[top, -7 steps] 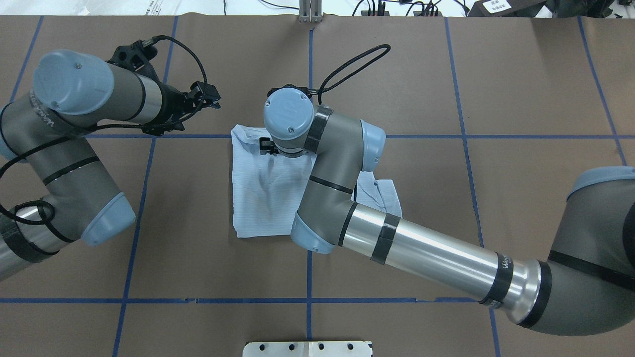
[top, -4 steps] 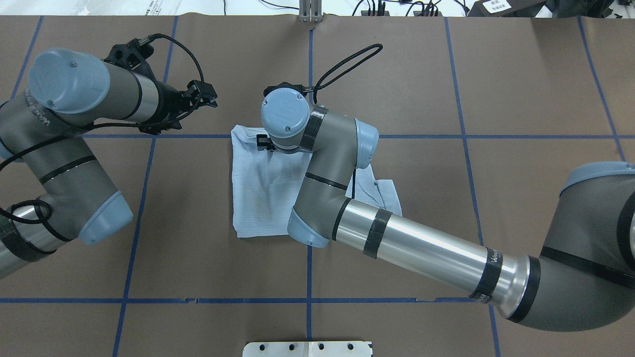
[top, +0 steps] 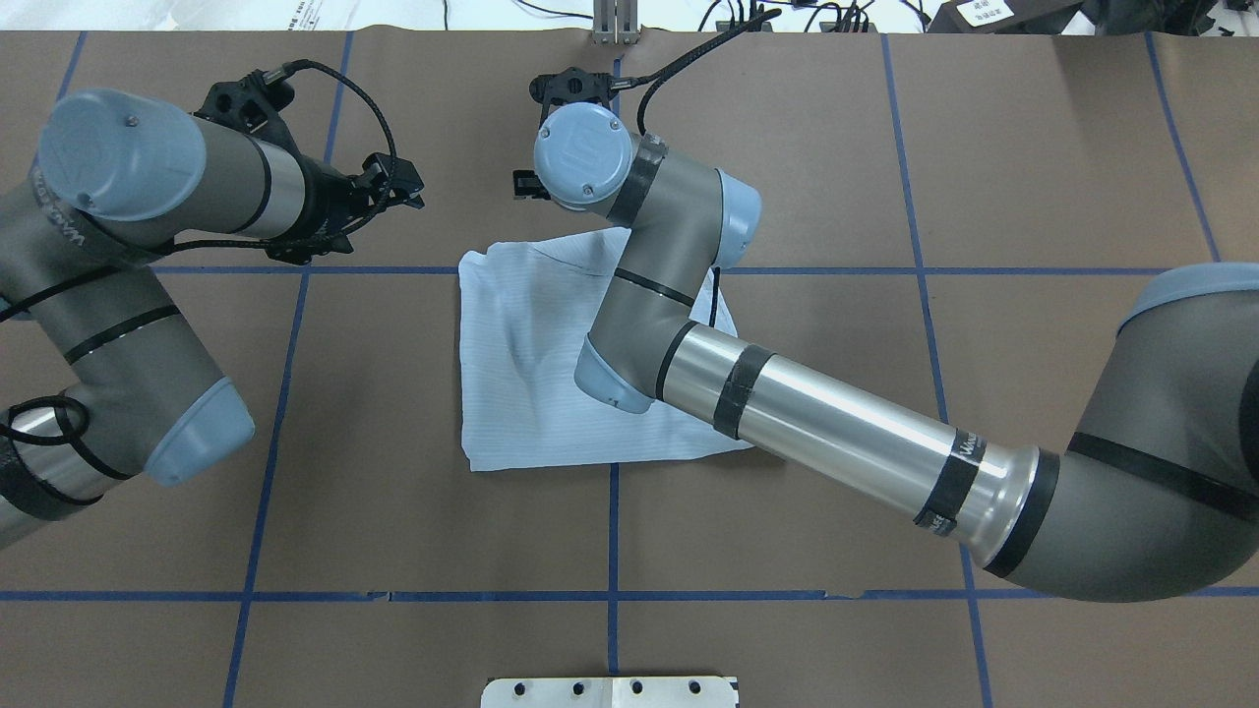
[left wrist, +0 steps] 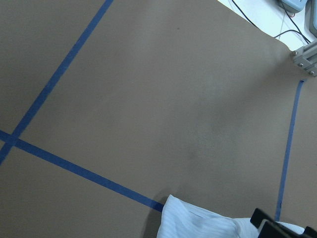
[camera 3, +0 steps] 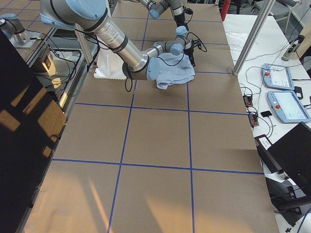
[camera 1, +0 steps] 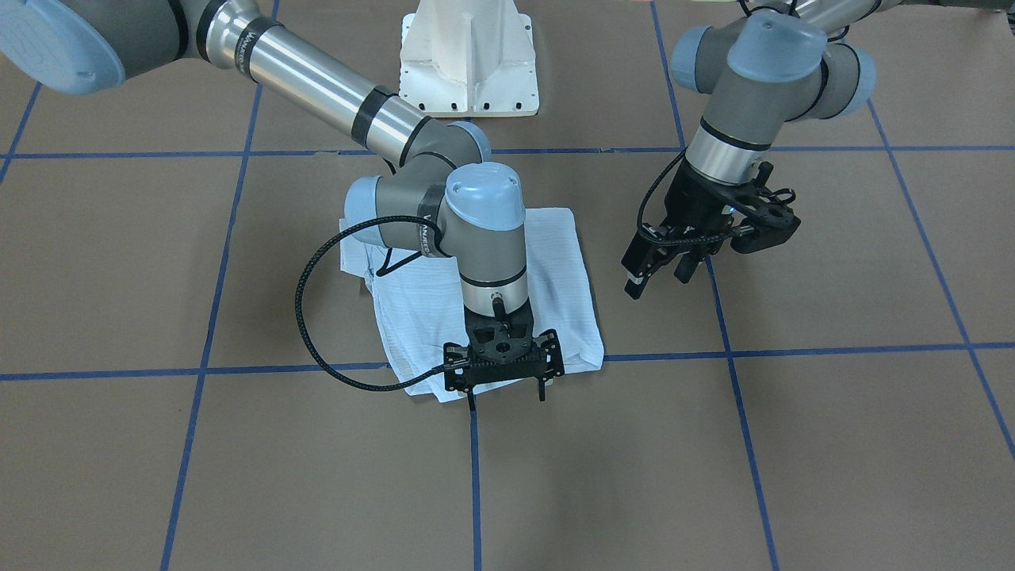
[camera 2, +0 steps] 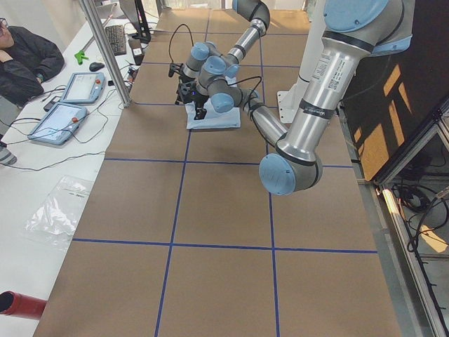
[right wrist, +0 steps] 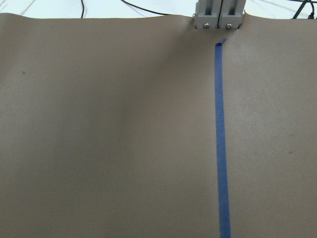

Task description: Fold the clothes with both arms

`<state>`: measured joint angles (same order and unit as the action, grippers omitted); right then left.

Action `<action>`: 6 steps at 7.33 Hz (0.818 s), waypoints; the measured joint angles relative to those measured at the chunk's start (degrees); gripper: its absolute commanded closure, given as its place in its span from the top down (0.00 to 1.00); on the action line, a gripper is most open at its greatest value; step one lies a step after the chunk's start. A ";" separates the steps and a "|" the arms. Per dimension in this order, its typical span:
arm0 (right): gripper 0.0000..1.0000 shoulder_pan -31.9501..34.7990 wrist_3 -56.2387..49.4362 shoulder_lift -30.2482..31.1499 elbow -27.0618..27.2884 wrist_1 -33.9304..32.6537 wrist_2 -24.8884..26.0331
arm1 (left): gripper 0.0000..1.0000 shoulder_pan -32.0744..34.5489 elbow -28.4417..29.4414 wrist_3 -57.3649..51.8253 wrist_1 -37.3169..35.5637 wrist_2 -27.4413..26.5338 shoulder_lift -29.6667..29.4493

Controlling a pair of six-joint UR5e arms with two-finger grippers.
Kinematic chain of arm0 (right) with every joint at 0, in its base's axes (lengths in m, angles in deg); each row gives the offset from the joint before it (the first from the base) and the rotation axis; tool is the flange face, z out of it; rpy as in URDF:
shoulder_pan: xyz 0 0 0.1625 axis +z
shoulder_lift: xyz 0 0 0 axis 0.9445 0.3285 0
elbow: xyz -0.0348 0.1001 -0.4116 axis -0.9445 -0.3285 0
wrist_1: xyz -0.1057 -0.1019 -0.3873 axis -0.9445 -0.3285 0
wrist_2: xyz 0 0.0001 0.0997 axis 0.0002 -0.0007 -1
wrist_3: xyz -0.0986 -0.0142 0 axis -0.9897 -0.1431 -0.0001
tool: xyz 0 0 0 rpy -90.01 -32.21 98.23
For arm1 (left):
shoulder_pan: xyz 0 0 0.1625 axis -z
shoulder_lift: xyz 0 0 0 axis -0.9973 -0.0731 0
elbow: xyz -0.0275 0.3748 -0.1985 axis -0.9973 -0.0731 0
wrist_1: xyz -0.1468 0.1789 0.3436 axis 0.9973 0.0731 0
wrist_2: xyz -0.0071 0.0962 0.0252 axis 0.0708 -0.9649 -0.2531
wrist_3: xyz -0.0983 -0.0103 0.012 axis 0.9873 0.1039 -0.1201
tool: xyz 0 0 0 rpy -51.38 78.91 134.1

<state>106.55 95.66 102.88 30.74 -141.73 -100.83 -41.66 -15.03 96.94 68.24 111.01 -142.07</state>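
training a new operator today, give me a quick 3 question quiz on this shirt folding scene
1. True or false: the left gripper is holding the shirt.
2. Where is the right gripper?
A. over the middle of the shirt
B. by the shirt's edge farthest from the white pedestal
C. touching the left gripper
3. Short answer: which arm stretches across the shirt in the overhead view?

Key:
1. False. It hangs over bare table beside the shirt, holding nothing.
2. B.
3. The right arm.
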 measured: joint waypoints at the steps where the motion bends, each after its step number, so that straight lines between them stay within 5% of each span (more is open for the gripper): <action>1: 1.00 1.87 -0.34 2.25 4.54 -2.42 -3.64 | 1.00 0.09 -0.80 -0.56 -0.26 0.01 0.50; 4: 1.00 9.63 -12.46 10.92 24.84 -24.27 -14.48 | 1.00 2.39 -8.73 -9.19 -0.46 2.80 9.61; 6: 1.00 17.67 -23.76 21.00 36.41 -31.84 -22.98 | 1.00 7.50 -13.41 -20.69 -0.45 7.02 18.55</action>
<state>124.22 71.91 123.89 67.14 -173.56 -123.81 -34.15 -28.44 76.25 67.79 118.03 -123.52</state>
